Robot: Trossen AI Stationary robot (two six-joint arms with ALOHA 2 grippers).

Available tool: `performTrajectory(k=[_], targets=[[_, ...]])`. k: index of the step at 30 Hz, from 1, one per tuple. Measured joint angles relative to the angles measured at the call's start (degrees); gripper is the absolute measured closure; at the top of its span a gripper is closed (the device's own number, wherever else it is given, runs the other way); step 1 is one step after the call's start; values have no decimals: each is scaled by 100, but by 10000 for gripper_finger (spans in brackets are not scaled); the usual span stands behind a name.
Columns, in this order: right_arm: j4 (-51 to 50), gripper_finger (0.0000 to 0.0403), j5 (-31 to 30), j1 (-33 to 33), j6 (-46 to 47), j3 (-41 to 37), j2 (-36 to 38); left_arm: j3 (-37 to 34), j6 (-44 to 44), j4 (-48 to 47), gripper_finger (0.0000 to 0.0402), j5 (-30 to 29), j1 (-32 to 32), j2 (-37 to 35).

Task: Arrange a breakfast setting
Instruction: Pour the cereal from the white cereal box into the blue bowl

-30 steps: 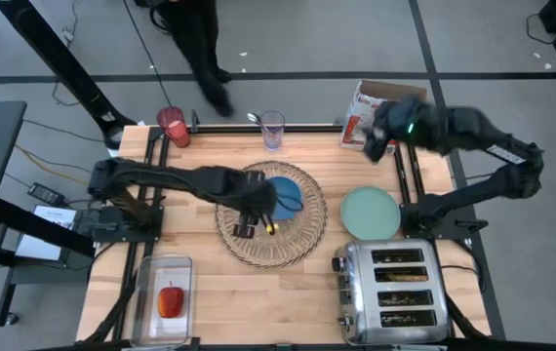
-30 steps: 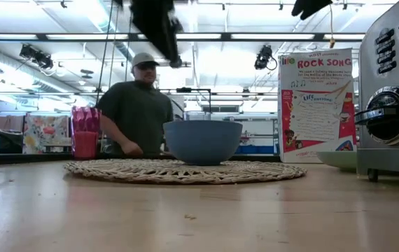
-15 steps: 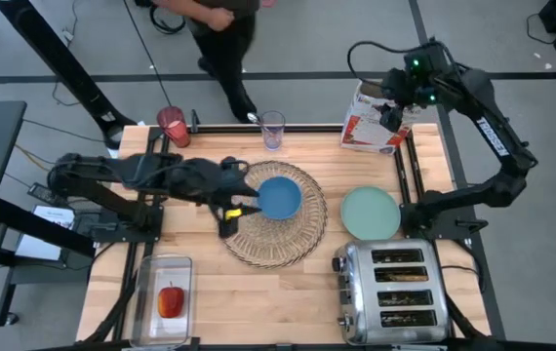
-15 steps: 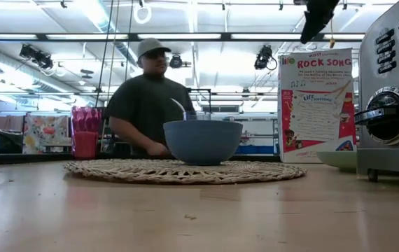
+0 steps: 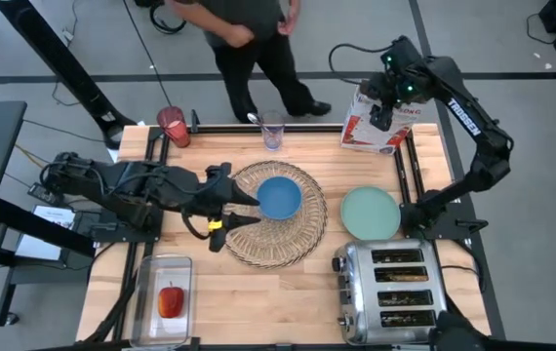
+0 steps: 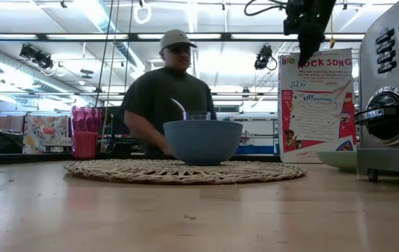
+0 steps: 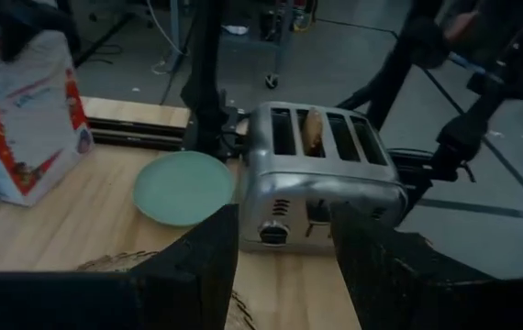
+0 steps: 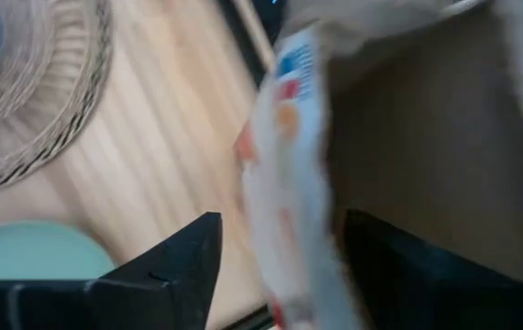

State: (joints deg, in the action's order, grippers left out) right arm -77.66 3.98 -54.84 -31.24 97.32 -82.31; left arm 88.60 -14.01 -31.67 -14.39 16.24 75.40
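Note:
The blue bowl [image 5: 280,197] stands on the round straw placemat [image 5: 278,234] at mid-table. The mint-green plate [image 5: 371,213] lies to its right. A toast slice [image 7: 312,130] stands in a toaster slot. The red apple [image 5: 171,300] lies in a clear container. The red glass [image 5: 173,127] stands far left. My left gripper [image 5: 237,209] is open and empty at the mat's left rim, pointing toward the toaster. My right gripper [image 5: 380,107] is open over the cereal box [image 5: 374,122], with its fingers either side of a wall [image 8: 289,183] at the open top. My right gripper comes at the cereal box from above, pointing down; its fingers [image 8: 183,266] stand on either side of one wall at the box's open top. Whether they touch the box, I cannot tell. The box stands upright on the table.
The chrome toaster [image 5: 390,292] fills the near right corner. A clear glass [image 5: 272,129] with a spoon in it stands at the far edge. A person [image 6: 168,105] moves just behind the table's far edge.
My left gripper has risen above the mat's left rim. My right gripper has swung over the cereal box and come down onto its open top. The person has walked rightward behind the table.

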Motion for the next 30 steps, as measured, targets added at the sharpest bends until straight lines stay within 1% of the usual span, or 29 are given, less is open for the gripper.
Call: performTrajectory(k=[5, 8, 11, 12, 13, 16, 18, 24, 30], targets=[[-191, 248, -256, 108, 13, 0, -46, 0, 62, 21, 220, 52, -366, 0], [-514, 303, -472, 119, 13, -3, -116, 0, 151, 111, 207, 525, -803, 0], [-706, 369, -499, 126, 41, -4, -179, 0, 164, 210, 179, 1251, -1361, 2], [-751, 385, -499, 130, 43, -4, -193, 0, 170, 215, 167, 1463, -1547, 7], [-781, 392, -497, 146, 49, -4, -194, 0, 215, 216, 154, 1660, -1707, 31], [-909, 394, -595, 278, 59, -4, -129, 1, 575, 175, 119, 2168, -2107, 137], [-1092, 397, -667, 395, 61, 54, -28, 0, 802, 197, 105, 2239, -2251, 233], [-1300, 399, -593, 832, 166, 373, 405, 0, 1278, 548, 100, 2262, -2396, 732], [-1240, 400, -363, 1505, 80, 700, 808, 0, 1210, 974, 100, 2260, -2396, 1180]])
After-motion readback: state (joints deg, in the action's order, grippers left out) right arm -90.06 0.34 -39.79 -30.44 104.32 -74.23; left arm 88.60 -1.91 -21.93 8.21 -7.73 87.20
